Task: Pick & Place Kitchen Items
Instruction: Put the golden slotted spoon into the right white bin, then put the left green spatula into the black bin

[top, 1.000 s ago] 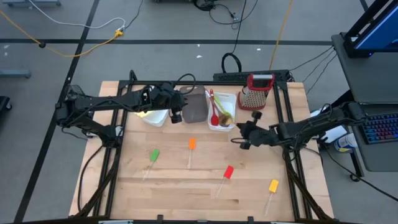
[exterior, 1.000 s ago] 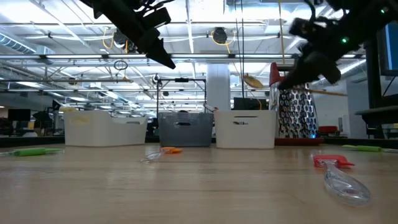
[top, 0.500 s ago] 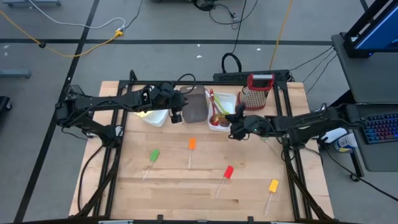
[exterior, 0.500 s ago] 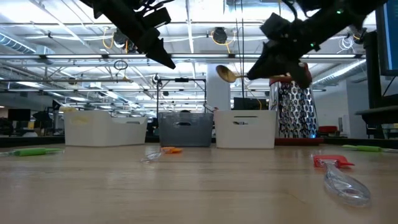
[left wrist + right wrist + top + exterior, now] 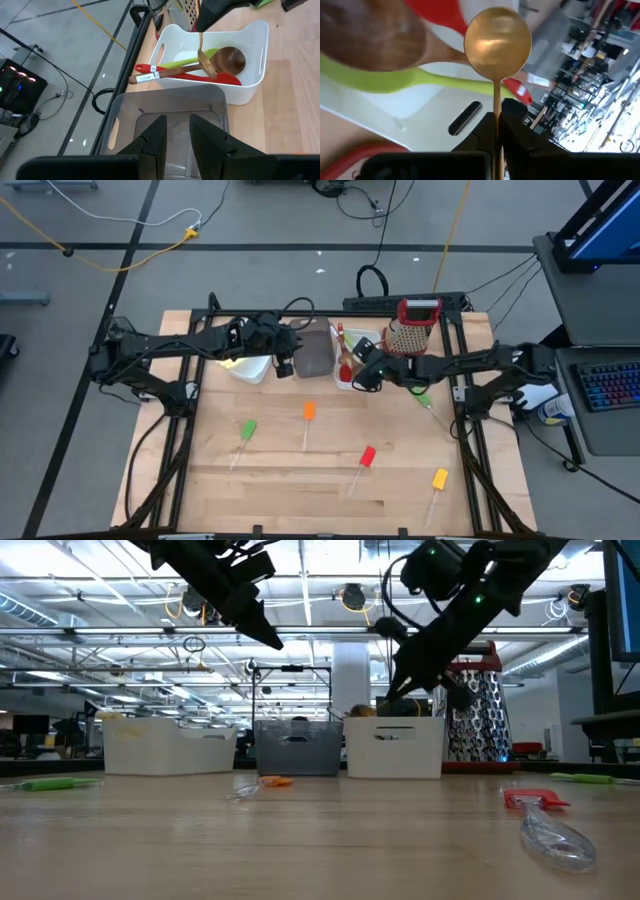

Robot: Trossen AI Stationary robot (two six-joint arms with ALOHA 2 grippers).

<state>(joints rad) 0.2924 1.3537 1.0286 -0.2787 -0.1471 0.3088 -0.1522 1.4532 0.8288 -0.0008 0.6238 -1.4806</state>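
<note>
My right gripper (image 5: pixel 352 374) is shut on a gold spoon (image 5: pixel 497 42) above the white tub (image 5: pixel 372 340) at the table's far middle. That tub holds a wooden spoon (image 5: pixel 227 60), a red spoon (image 5: pixel 200 76) and a green spoon (image 5: pixel 192 60). The gold spoon's bowl (image 5: pixel 206 64) hangs just over the wooden spoon. My left gripper (image 5: pixel 283 366) is open and empty, high above the grey-brown tub (image 5: pixel 316 352). Green (image 5: pixel 247 429), orange (image 5: pixel 308 412), red (image 5: pixel 367 457) and yellow (image 5: pixel 439 478) spatulas lie flat on the table. My right gripper pinches the gold spoon's thin handle (image 5: pixel 496 102) between its two fingers (image 5: pixel 512 131). The handle runs out in line with the fingers, bowl foremost. The fingers slant down from the table's right. The spoon is clear of the table; whether its bowl touches the wooden spoon I cannot tell.
A second white tub (image 5: pixel 250 368) stands left of the grey-brown one. A red-topped metal grater (image 5: pixel 412 326) stands right of the tubs. A green utensil (image 5: pixel 423 398) lies under my right arm. The near half of the table holds only the spatulas.
My right gripper has carried the gold spoon from the table's right side toward the left and far edge, to above the white tub. It has tipped, so the spoon's bowl has dropped from well above the tub to its rim.
</note>
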